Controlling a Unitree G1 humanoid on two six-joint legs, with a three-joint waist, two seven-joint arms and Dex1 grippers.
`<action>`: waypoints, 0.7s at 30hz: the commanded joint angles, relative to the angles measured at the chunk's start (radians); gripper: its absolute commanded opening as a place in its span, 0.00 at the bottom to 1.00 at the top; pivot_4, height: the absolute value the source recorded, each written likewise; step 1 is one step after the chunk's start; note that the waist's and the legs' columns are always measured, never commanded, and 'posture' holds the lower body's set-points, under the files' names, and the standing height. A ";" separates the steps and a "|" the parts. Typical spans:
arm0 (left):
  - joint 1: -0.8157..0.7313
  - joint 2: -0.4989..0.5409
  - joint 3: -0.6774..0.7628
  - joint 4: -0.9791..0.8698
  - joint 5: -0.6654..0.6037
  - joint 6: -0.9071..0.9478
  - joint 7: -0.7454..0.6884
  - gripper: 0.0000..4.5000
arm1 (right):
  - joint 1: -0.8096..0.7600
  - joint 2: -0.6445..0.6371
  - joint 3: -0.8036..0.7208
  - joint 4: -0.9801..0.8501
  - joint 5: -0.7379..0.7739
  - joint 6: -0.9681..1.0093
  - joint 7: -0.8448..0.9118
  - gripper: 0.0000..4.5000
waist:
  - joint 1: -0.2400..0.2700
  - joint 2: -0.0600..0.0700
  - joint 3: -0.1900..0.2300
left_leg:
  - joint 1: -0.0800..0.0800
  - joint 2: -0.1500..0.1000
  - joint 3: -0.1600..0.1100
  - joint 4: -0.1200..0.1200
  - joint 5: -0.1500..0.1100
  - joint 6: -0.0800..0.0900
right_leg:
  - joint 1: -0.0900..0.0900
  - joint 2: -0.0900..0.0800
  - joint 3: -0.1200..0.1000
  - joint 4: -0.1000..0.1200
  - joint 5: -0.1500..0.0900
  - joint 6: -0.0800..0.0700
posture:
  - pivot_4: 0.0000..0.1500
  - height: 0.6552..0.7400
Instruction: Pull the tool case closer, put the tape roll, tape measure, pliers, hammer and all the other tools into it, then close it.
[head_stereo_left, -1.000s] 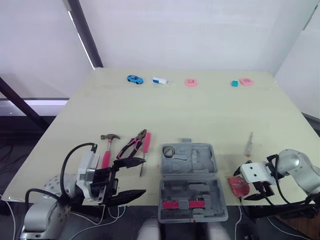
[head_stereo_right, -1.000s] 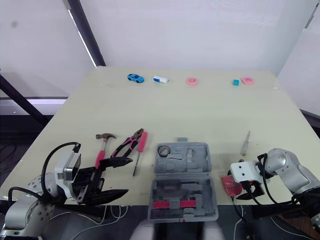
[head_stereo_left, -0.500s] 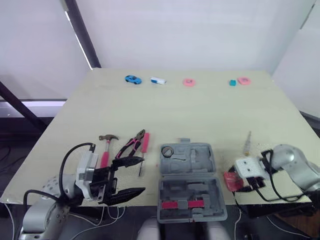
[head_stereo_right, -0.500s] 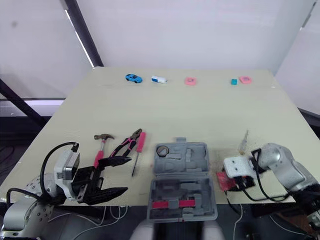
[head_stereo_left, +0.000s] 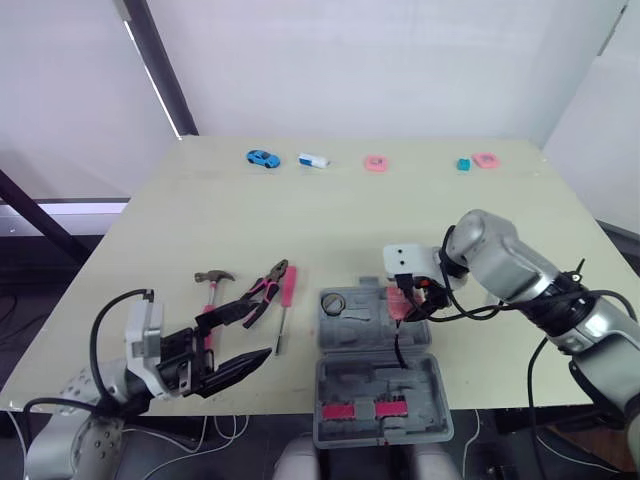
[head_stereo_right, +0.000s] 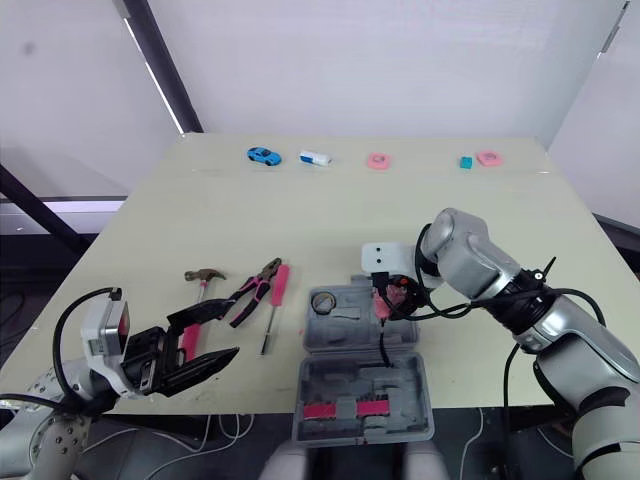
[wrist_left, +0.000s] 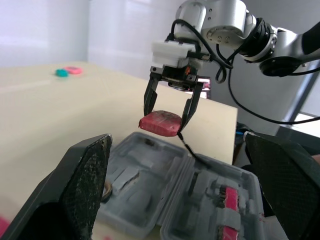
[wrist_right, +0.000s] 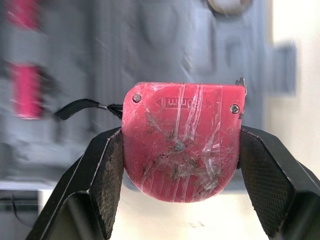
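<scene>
I see a pale yellow table (head_stereo_left: 400, 220) set against white walls, with a dark bar (head_stereo_left: 160, 70) slanting down behind its far left corner. The grey tool case (head_stereo_left: 345, 380) lies open at the near edge. My right gripper (wrist_left: 166, 116) is clamped on the red tape measure (wrist_right: 179, 145), held above the case's far half. Its face carries embossed arrows and lettering; I read "mm", the rest unclear. My left gripper (head_stereo_left: 265, 328) hangs spread wide and empty near the hammer (head_stereo_left: 213, 285) and pliers (head_stereo_left: 265, 290).
</scene>
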 joint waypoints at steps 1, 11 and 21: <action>0.018 -0.008 0.035 -0.006 -0.014 -0.029 -0.009 1.00 | -0.020 0.021 0.035 0.086 -0.061 -0.071 -0.027 0.63 | 0.000 0.000 0.000 | 0.000 0.000 0.000 0.000 0.000 0.000 | 0.000 0.000 0.000 0.000 0.000 0.000 | 1.00 1.00; 0.024 -0.026 0.036 0.013 -0.002 -0.064 -0.015 1.00 | -0.029 0.096 0.037 0.229 -0.139 -0.151 -0.074 0.63 | -0.003 0.000 0.000 | 0.000 0.000 0.000 0.000 0.000 0.000 | 0.000 0.001 0.000 0.001 0.000 0.000 | 1.00 1.00; 0.025 -0.031 0.034 0.044 0.001 -0.089 -0.035 1.00 | -0.019 0.163 0.019 0.267 -0.151 -0.198 -0.088 0.86 | -0.005 0.000 0.000 | 0.000 0.000 0.000 0.000 0.000 0.000 | 0.000 0.001 0.000 0.001 0.000 0.000 | 1.00 1.00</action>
